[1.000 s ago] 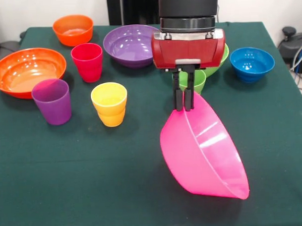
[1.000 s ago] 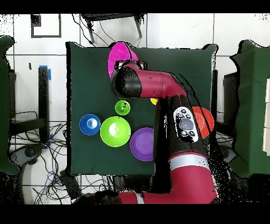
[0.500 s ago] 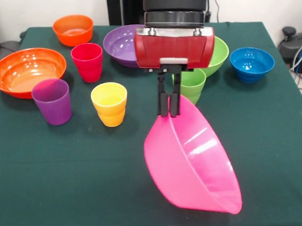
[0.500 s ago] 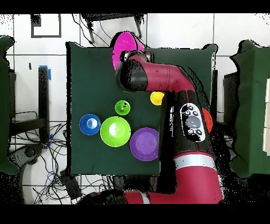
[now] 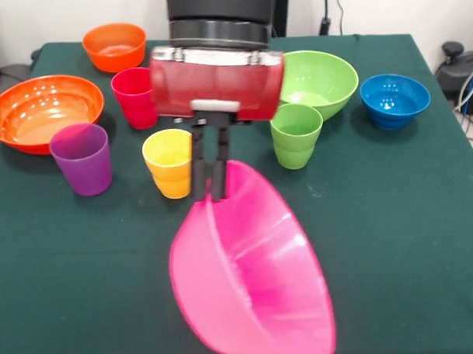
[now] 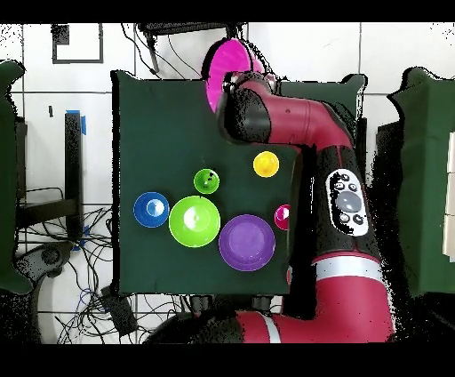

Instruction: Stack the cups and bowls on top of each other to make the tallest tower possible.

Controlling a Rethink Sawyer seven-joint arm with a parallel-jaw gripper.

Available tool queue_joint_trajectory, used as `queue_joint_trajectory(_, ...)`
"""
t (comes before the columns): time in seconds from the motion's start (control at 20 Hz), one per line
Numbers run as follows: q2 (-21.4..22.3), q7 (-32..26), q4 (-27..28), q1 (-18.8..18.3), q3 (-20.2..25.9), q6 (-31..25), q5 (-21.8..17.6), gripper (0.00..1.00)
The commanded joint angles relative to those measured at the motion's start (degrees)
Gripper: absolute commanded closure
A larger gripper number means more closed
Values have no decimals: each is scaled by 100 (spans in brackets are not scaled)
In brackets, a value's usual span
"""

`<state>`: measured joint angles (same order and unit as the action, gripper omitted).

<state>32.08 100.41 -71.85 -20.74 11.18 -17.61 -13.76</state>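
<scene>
My gripper [image 5: 209, 189] is shut on the rim of the large pink bowl [image 5: 252, 277], which hangs tilted over the table's near middle. From overhead the pink bowl [image 6: 222, 67] juts past the table's top edge beside the arm's wrist [image 6: 253, 111]. Four cups stand upright and apart: red [image 5: 135, 95], purple [image 5: 81, 157], yellow [image 5: 171, 162] just left of the gripper, and light green [image 5: 296, 134]. The large orange bowl [image 5: 41, 110], small orange bowl [image 5: 114, 45], green bowl [image 5: 317, 81] and blue bowl [image 5: 395, 100] sit open side up. The purple bowl [image 6: 246, 242] shows only in the overhead view.
The dark green table [image 5: 425, 232] ends close below the pink bowl. Nothing is stacked on anything. Cables and chair frames [image 6: 53, 258] lie on the floor around the table.
The arm has carried the pink bowl leftward and nearer the front edge in the front view, uncovering the green bowl and green cup and hiding the purple bowl.
</scene>
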Motion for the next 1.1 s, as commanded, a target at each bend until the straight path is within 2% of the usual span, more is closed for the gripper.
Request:
queue_joint_trajectory(0.05,-281,-896,310,86,270,-227,-868,100)
queue_joint_trajectory(0.4,-361,-812,335,34,303,256,-1500,100)
queue_joint_trajectory(0.7,-127,-759,97,-61,342,476,-1990,100)
queue_joint_trajectory(1.1,105,-1145,-20,-561,884,354,-2382,100)
